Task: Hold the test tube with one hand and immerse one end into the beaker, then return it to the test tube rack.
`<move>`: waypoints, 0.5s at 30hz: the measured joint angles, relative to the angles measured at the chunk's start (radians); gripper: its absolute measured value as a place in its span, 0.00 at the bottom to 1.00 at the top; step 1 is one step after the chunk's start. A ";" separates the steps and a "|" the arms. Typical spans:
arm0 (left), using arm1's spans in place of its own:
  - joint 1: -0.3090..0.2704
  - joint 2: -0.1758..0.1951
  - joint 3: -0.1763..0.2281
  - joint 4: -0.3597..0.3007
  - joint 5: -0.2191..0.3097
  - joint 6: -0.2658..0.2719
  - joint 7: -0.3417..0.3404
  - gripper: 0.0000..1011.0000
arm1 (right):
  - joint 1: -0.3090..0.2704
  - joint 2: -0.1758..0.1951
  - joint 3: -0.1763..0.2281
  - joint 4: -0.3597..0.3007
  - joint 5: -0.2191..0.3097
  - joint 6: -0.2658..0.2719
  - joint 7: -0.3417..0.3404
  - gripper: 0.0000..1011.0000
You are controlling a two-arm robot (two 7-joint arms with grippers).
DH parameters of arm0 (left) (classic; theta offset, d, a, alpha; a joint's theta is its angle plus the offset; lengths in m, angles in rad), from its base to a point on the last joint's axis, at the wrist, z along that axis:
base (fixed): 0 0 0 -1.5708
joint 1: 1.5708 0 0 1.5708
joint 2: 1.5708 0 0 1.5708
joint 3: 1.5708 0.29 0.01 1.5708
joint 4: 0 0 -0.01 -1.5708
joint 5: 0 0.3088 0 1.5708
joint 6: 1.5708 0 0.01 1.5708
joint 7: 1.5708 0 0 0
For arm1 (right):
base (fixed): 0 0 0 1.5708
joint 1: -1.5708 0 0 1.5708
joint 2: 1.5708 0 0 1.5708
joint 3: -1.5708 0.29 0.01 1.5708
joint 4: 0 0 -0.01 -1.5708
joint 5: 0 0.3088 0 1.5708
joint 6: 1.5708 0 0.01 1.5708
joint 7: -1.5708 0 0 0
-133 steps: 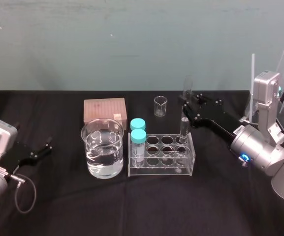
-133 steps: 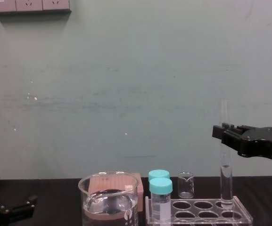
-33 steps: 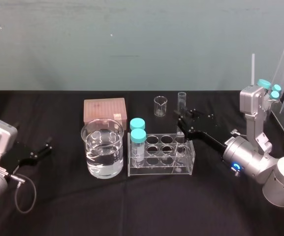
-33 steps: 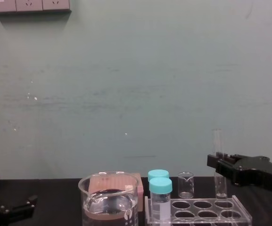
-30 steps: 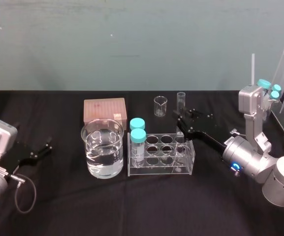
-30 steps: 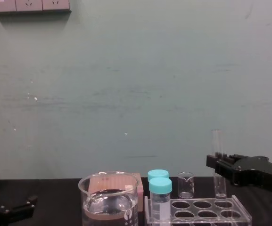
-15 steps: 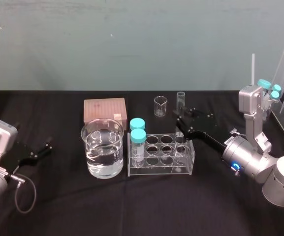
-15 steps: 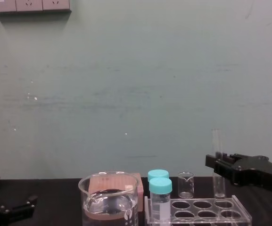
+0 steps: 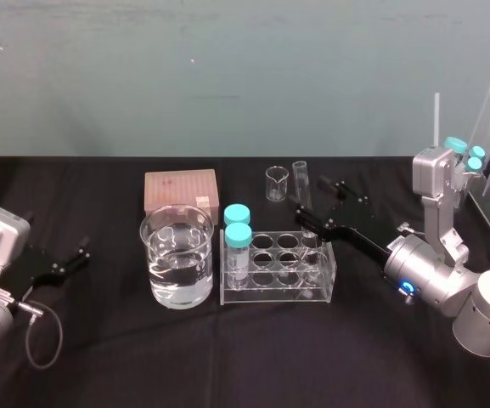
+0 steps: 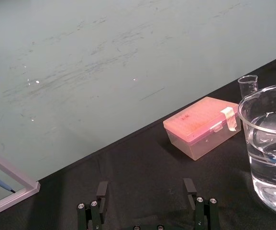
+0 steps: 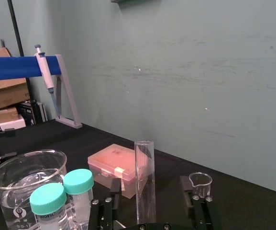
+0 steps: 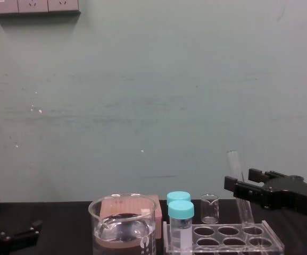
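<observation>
Nearly done, I reckon: long clear glass test tube (image 12: 234, 162) leans in the clear acrylic rack (image 9: 270, 293), my right claw (image 12: 240, 179) released around it. Only backing away remains. Left claw (image 9: 81, 255) sits parked, open.

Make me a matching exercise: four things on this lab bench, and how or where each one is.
1 test tube
2 beaker
3 right gripper
4 left gripper

A open, parked at far left
B part full of clear liquid
C tilted in the test tube rack's right end
D open, a finger either side of the test tube

Pairs: 1-C, 2-B, 3-D, 4-A
</observation>
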 joint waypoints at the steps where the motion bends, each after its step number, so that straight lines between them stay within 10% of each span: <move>1: 0.000 0.000 0.000 0.000 0.000 0.000 0.000 0.99 | 0.000 0.000 0.000 0.000 0.000 0.000 0.000 0.79; 15: 0.000 0.000 0.000 0.000 0.000 0.000 0.000 0.99 | -0.037 0.025 0.079 -0.121 0.016 -0.068 -0.054 0.99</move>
